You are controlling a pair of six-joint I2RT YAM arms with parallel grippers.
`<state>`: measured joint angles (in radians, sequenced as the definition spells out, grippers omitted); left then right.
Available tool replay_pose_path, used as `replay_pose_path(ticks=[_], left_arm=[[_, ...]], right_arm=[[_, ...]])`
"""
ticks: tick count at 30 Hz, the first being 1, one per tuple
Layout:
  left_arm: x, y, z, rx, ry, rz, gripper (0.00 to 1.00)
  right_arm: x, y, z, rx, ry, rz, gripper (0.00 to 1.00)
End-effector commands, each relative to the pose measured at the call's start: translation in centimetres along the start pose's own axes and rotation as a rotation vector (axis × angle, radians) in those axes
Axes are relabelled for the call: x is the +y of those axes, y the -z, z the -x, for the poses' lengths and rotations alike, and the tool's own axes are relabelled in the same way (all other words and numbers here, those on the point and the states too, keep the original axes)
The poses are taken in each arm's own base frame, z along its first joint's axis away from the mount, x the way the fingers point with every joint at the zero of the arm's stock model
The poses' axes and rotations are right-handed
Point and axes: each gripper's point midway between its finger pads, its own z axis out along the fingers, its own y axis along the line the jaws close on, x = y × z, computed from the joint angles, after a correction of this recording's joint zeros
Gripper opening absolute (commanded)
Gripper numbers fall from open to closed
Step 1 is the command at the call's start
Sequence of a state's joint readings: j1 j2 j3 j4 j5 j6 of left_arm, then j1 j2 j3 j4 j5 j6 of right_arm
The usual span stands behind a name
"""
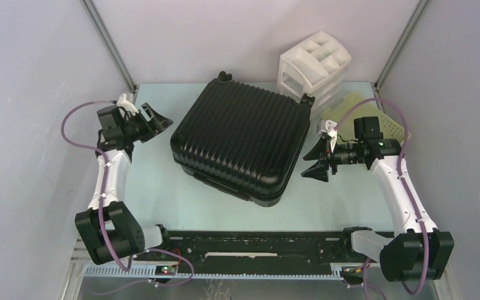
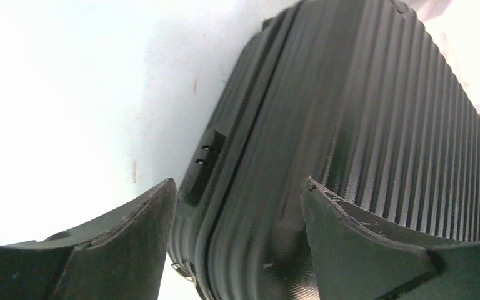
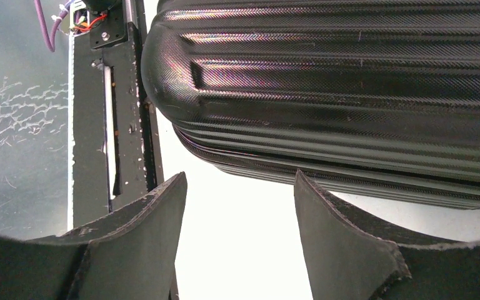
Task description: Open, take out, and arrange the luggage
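Observation:
The luggage point(image 1: 240, 140) is a big black ribbed hard-shell case lying flat and closed in the middle of the table, turned at an angle, small wheels at its far corner. My left gripper point(image 1: 157, 119) hovers just off its left side, open, nothing between the fingers. From the left wrist the luggage point(image 2: 350, 125) takes up the middle and right of the view, its side lock point(image 2: 201, 164) showing beyond the left gripper point(image 2: 239, 184). My right gripper point(image 1: 318, 159) stands open off the case's right side. The right wrist shows the luggage point(image 3: 350, 94) ahead of the empty right gripper point(image 3: 239, 176).
A white three-tier drawer organizer point(image 1: 315, 65) stands at the back right, close to the luggage's far corner. A pale yellow perforated basket point(image 1: 356, 115) lies behind my right arm. Grey walls enclose the left and right. A black rail point(image 1: 250, 245) runs along the near edge.

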<state>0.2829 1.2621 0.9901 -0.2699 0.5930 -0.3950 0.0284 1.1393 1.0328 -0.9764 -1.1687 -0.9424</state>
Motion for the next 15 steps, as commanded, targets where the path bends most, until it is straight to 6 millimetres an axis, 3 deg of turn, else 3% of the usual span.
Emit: replay_pose_path(ticks=[1, 4, 9, 15], left_arm=[[1.8, 0.7, 3.4, -0.108, -0.012, 0.072, 0.72], [3.5, 0.2, 2.5, -0.077, 0.001, 0.114, 0.62], [4.5, -1.1, 0.4, 0.009, 0.043, 0.097, 0.38], [5.7, -2.2, -1.7, 0.098, 0.078, 0.119, 0.28]], right_arm=[[-0.1, 0.0, 0.0, -0.015, 0.015, 0.010, 0.72], [-0.2, -0.1, -0.1, -0.010, 0.009, 0.011, 0.72], [-0.3, -0.2, -0.4, -0.004, 0.003, 0.011, 0.72], [-0.5, -0.2, -0.5, 0.001, 0.004, 0.007, 0.72]])
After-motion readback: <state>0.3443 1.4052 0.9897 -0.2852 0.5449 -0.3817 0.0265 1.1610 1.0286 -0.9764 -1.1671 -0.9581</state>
